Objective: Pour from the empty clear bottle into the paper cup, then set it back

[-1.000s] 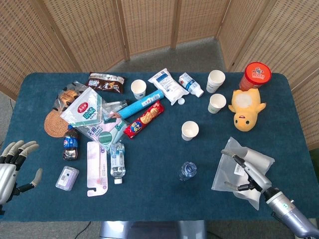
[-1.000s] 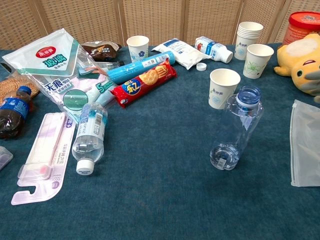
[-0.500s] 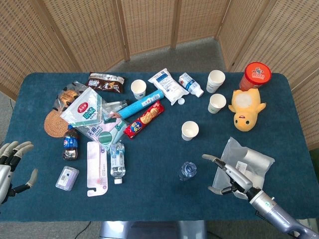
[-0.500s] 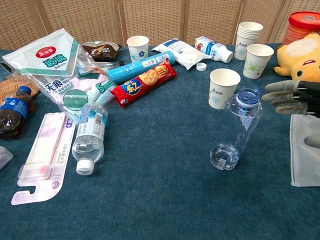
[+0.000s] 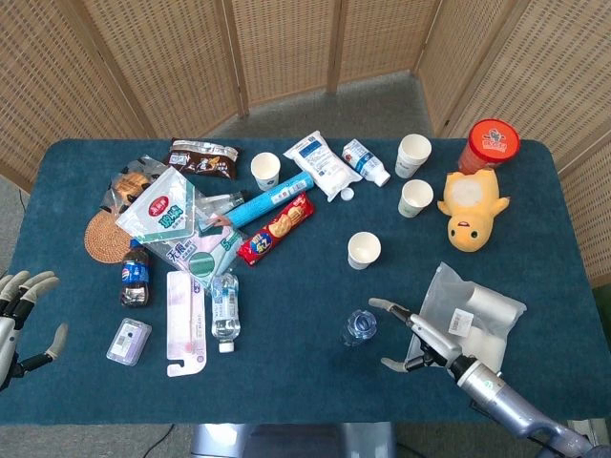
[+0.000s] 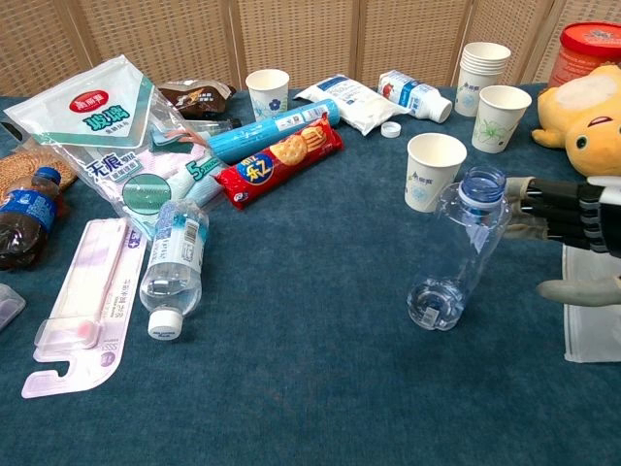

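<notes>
The empty clear bottle (image 6: 461, 250) (image 5: 360, 326) stands upright and uncapped on the blue table, mid-front. Just behind it stands a white paper cup (image 6: 434, 171) (image 5: 364, 250). My right hand (image 6: 572, 231) (image 5: 412, 336) hovers open just right of the bottle, its fingers stretched toward the bottle's neck with the thumb lower down; it seems a small gap away, not gripping. My left hand (image 5: 21, 310) sits open at the table's far left edge, away from everything.
A clear zip bag (image 5: 468, 324) lies under my right arm. Other paper cups (image 5: 415, 196) (image 5: 413, 153), a yellow plush duck (image 5: 470, 208) and a red tub (image 5: 489, 143) stand behind it. Snack packs, bottles and a toothbrush pack (image 5: 185, 320) crowd the left half.
My right hand has slid left from over the zip bag to right beside the bottle. My left hand has drifted a little further off the left edge.
</notes>
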`<action>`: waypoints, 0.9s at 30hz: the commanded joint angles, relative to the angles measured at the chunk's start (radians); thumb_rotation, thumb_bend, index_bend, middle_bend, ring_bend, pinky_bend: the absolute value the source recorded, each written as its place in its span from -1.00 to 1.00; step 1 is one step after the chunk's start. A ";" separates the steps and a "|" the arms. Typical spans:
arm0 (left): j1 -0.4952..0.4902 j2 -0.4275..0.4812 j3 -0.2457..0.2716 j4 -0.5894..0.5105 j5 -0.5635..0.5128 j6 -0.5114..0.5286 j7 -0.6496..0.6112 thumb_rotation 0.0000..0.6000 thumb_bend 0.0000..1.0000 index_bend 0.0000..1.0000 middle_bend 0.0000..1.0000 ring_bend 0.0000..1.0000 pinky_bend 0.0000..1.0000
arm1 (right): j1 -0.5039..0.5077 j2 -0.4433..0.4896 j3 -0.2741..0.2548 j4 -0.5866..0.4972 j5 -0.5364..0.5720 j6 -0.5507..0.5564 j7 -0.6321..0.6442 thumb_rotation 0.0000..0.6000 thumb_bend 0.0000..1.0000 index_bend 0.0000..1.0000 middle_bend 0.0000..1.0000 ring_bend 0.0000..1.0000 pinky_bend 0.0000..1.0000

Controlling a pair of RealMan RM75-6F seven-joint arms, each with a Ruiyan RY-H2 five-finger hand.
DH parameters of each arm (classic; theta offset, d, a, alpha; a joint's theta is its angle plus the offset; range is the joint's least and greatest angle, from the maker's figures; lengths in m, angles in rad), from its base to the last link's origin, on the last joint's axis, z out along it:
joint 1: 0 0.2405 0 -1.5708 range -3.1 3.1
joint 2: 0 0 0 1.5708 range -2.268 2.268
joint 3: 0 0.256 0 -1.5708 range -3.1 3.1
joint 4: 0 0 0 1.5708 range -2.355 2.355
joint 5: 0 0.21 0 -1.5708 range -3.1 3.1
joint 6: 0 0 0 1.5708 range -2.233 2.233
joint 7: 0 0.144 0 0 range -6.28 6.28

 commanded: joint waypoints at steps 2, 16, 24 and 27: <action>0.002 -0.001 -0.001 0.006 -0.002 0.002 -0.007 0.10 -0.02 -0.70 -0.66 -0.83 -0.96 | 0.015 -0.015 0.000 0.004 0.010 -0.013 0.005 1.00 -0.34 -1.00 -1.00 -1.00 -1.00; 0.008 -0.006 -0.003 0.030 -0.011 0.006 -0.030 0.10 -0.02 -0.70 -0.66 -0.83 -0.96 | 0.070 -0.058 0.012 0.006 0.056 -0.069 0.001 1.00 -0.35 -1.00 -1.00 -1.00 -1.00; 0.008 -0.012 -0.005 0.046 -0.021 0.001 -0.046 0.11 -0.02 -0.70 -0.66 -0.83 -0.96 | 0.092 -0.069 0.018 -0.004 0.079 -0.089 0.004 1.00 -0.35 -1.00 -1.00 -1.00 -1.00; 0.008 -0.014 -0.005 0.052 -0.023 0.000 -0.051 0.10 -0.02 -0.70 -0.66 -0.83 -0.96 | 0.096 -0.071 0.018 -0.010 0.085 -0.095 0.002 1.00 -0.35 -1.00 -1.00 -1.00 -1.00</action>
